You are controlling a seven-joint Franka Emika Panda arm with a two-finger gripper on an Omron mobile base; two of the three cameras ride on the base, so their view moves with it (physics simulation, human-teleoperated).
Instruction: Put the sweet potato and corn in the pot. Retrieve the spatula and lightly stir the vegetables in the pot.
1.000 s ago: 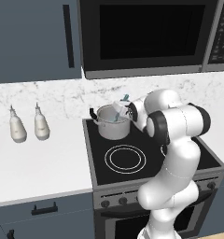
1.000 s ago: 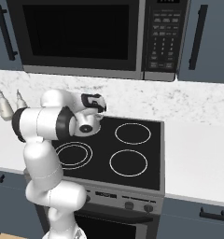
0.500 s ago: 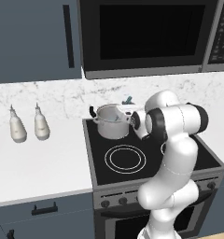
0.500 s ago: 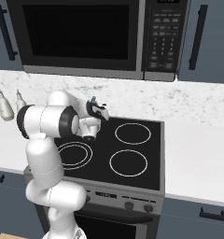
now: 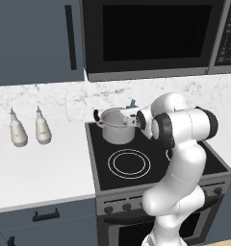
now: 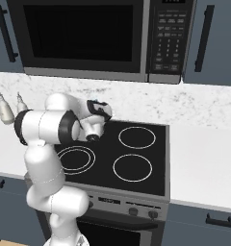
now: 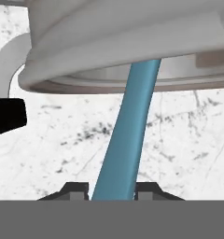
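Tool: the tool is pinching the handle of the spatula between its two dark fingertips — in the hand view the blue shaft is rising straight out of the narrow gap between them.
Spatula, long axis: the handle is running from the fingertips up and away along the tool's own line, leaning slightly, and is passing behind the rolled rim of the pot; the blade end is hidden by that rim, so how deep it is sitting cannot be told.
Spatula, from the left base view: a short blue tip is poking up just above the far edge of the pot, right beside the wrist.
Pot: it is standing on the back left burner of the stove, with the black side handles pointing left and right, and the tool is meeting it from its right side.
Vegetables: the sweet potato and the corn are not visible from these angles — the pot wall is blocking its inside — so they are judged, not seen, to be lying in the pot.
Deciding relation: the pot is lying directly ahead of the tool along the spatula's length, so the stir is looking like a small sweep of the hidden far end while the handle is pivoting near the rim.
Risk: a wide swing is likely to knock the rim.
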